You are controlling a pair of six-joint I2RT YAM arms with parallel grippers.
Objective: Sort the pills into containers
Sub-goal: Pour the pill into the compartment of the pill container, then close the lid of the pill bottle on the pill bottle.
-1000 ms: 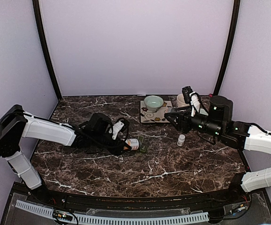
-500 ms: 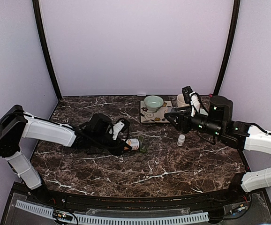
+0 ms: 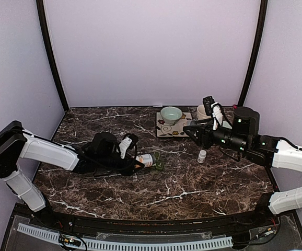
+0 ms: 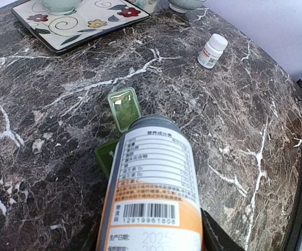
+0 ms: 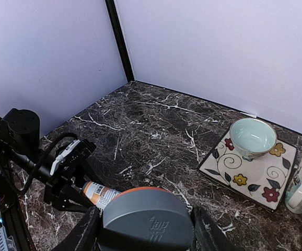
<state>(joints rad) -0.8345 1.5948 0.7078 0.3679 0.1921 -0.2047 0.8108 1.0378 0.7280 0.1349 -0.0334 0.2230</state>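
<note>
Green and small, the pill box (image 4: 124, 107) sits near the middle of the dark marbled worktop (image 3: 193, 183), with one hinged lid folded open toward the far side. The left pincer (image 3: 132, 163) is clamped round an orange-and-white bottle (image 4: 153, 178) held nearly on its side, the bottle's far end just over the box's near compartment. The right pincer (image 5: 143, 222) hovers to the right, pinching a grey round cap (image 5: 143, 217) with an orange rim. I cannot make out the pills; they may be too small for these views. A small white bottle (image 3: 201, 156) stands right of the box. At the far side a floral plate (image 3: 164, 130) carries a pale green bowl (image 3: 171, 113), with a mug (image 3: 202, 111) beside it.
</note>
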